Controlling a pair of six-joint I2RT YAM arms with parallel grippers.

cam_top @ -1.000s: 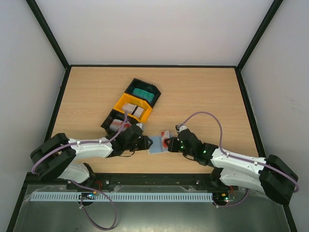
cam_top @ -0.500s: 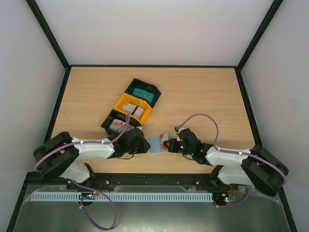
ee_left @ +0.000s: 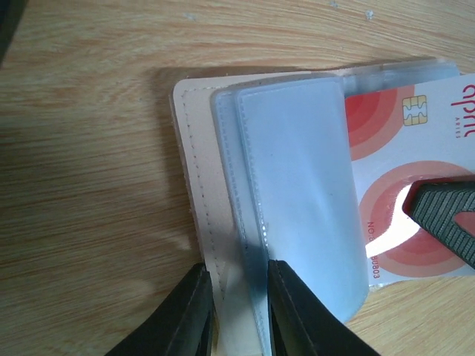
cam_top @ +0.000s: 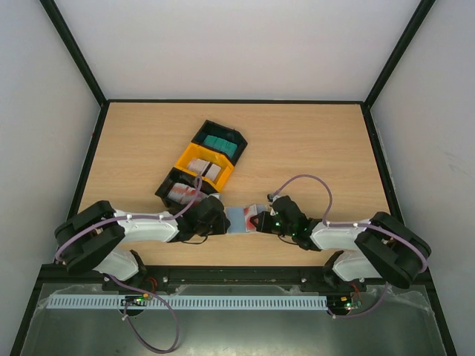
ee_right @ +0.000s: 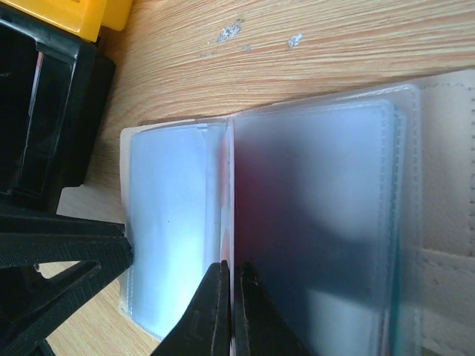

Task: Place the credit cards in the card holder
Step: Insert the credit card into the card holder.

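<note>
- My left gripper (ee_left: pixel 236 278) has narrowed since a second ago. Its fingers now stand part open over the near edge of the card holder (ee_left: pixel 297 185), with the beige cover and the pale blue sleeves between them.
- The holder lies open and flat on the table (cam_top: pixel 312 148), between the two grippers near the front edge. It sits much where it did before, nudged slightly left.
- The red-blotched card (ee_left: pixel 386 148) stuck out at a tilt a second ago. Now it is still tilted but further left, its left part under the clear sleeve, with the chip end and the right part still outside.
- My right gripper (ee_right: pixel 231 267) has come down, and that arm has folded closer to its base. Its fingers are pressed together on the thin edge of that card.
- The joined black-yellow-black trays (cam_top: pixel 189 159) stand just behind my left gripper, the near black one almost touching it.
- More red-blotched cards (cam_top: pixel 180 193) lie in the near tray, white-grey cards (cam_top: pixel 211 171) in the yellow one, and teal cards (cam_top: pixel 221 145) in the far one.
- The left arm's purple cable (cam_top: pixel 194 185) arches over the near tray.
- From the right wrist, the near black tray and the left fingers (ee_right: pixel 67 252) crowd the holder's left side.
</note>
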